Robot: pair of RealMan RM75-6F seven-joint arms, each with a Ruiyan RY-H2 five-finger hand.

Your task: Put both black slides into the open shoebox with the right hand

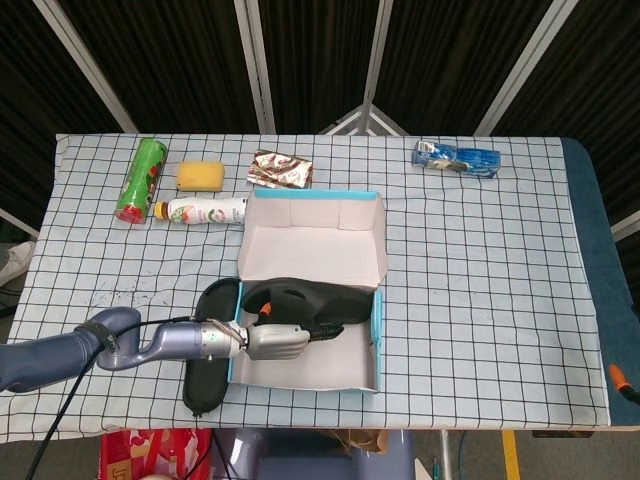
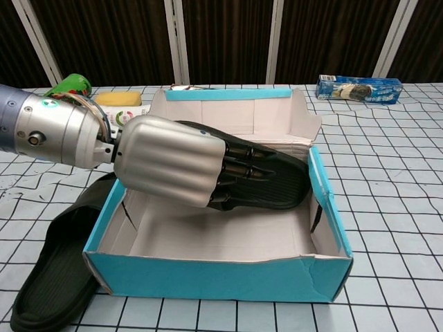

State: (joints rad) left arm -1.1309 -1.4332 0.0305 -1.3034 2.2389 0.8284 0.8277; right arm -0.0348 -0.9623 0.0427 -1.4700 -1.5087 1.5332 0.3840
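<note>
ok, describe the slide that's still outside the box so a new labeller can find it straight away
Find the open blue shoebox near the front edge of the checked table. Just left of it in the head view, a black slide lies flat on the cloth along the box's outer wall. Its twin is held by the hand over the box; this one is outside and untouched.

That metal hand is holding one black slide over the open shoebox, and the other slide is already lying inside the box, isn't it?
Not quite. The hand does hold one black slide over the open shoebox, but the other slide is not inside. It lies on the table outside the box, by its left wall, as the chest view shows.
</note>
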